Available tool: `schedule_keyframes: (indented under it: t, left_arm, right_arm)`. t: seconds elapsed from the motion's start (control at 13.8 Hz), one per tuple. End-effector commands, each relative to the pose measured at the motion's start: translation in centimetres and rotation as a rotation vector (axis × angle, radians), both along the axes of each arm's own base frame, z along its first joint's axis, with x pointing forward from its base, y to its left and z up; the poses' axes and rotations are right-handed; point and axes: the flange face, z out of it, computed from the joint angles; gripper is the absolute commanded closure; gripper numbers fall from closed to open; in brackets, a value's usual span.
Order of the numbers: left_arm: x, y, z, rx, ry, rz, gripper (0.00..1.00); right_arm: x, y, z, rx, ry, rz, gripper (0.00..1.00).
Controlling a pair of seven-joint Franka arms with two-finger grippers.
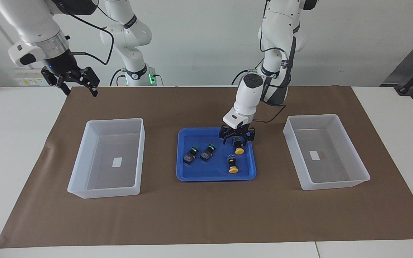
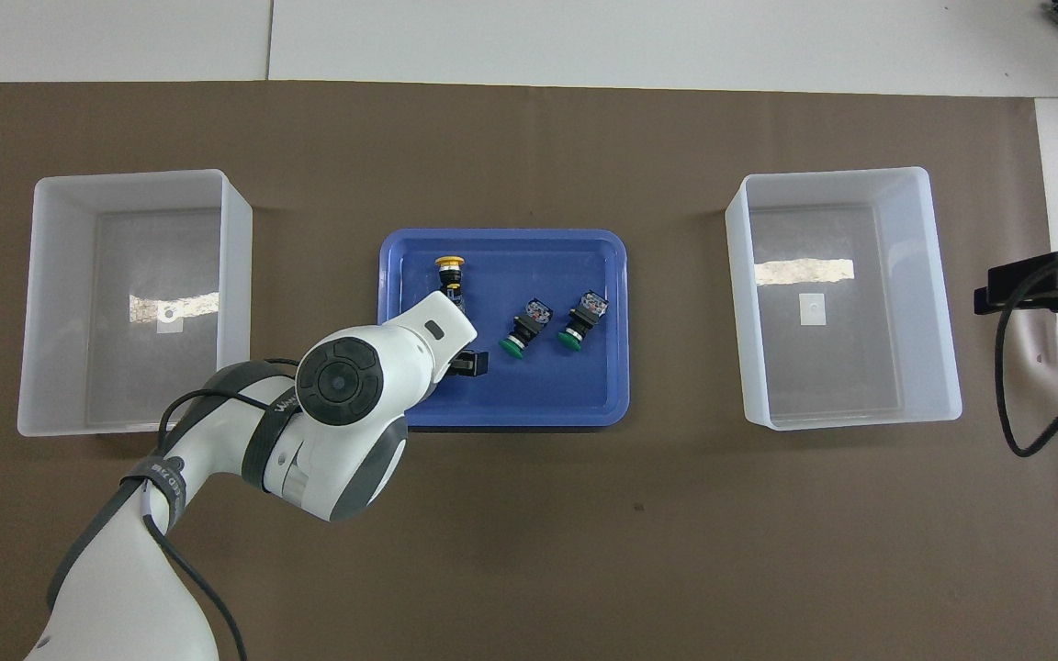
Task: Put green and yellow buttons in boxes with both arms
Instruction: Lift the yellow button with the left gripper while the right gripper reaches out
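Brown paper mat (image 1: pixel 206 215) covers the middle of the white table (image 1: pixel 13 143). Shallow blue tray (image 1: pixel 192 173) sits at the mat's centre, between two translucent white boxes: one box (image 1: pixel 81 168) toward the right arm's end of the table, the other box (image 1: pixel 339 181) toward the left arm's end. Both boxes hold nothing but a small white label on the floor. All four buttons lie in the tray, on their sides. Two green buttons (image 1: pixel 209 151) (image 1: pixel 191 154) rest side by side in the half of the tray toward the right arm's end. Two yellow buttons occupy the half toward the left arm's end: one yellow button (image 1: pixel 238 146) nearer the robots, the second yellow button (image 1: pixel 232 164) farther from them. Left gripper (image 1: pixel 237 139) is low over the tray, directly above the nearer yellow button's dark body; fingers (image 1: pixel 225 138) spread wide to either side of it, gripping nothing. Cannot tell whether the fingers touch the button or the tray floor. From overhead the left arm's wrist hides that button. Right gripper (image 1: pixel 78 86) waits high over the middle of the mat's edge at the right arm's end; fingers open, empty.
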Motion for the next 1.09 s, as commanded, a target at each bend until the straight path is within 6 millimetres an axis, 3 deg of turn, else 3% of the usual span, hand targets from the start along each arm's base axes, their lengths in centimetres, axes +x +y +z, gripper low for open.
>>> schedule_keyframes:
  t: [0.0,0.14,0.22,0.36,0.51,0.8,0.94,1.01]
  left_arm:
    - [-0.6,0.3,-0.5,0.012,-0.006,0.001,0.07]
    - [-1.0,0.1,-0.6,0.018,0.005,-0.001,0.79]
    - [-1.0,0.1,-0.5,0.02,0.013,0.008,1.0]
    - [-1.0,0.2,-0.2,0.035,0.039,0.017,1.0]
    - [-0.7,0.7,1.4,0.028,0.028,0.026,1.0]
    - [2.8,3.9,6.6,0.012,0.006,0.098,1.0]
    - [4.8,6.9,9.2,-0.001,-0.02,0.151,1.0]
    - [6.0,8.7,10.3,-0.008,-0.042,0.17,1.0]
  right_arm:
    - [-0.6,-0.1,0.2,0.002,0.008,0.015,0.0]
    - [-0.8,0.0,0.1,0.003,0.019,0.015,0.0]
    - [-1.6,0.0,0.2,0.006,0.057,0.019,0.0]
    - [-2.1,-0.1,0.5,0.004,0.062,0.025,0.0]
    - [-1.2,0.3,-0.3,0.005,-0.002,0.014,0.0]
    - [1.4,6.9,-4.6,-0.004,-0.075,-0.078,0.0]
    - [3.9,7.7,-7.7,-0.011,-0.083,-0.09,0.0]
    - [5.0,10.1,-9.4,-0.009,-0.099,-0.104,0.0]
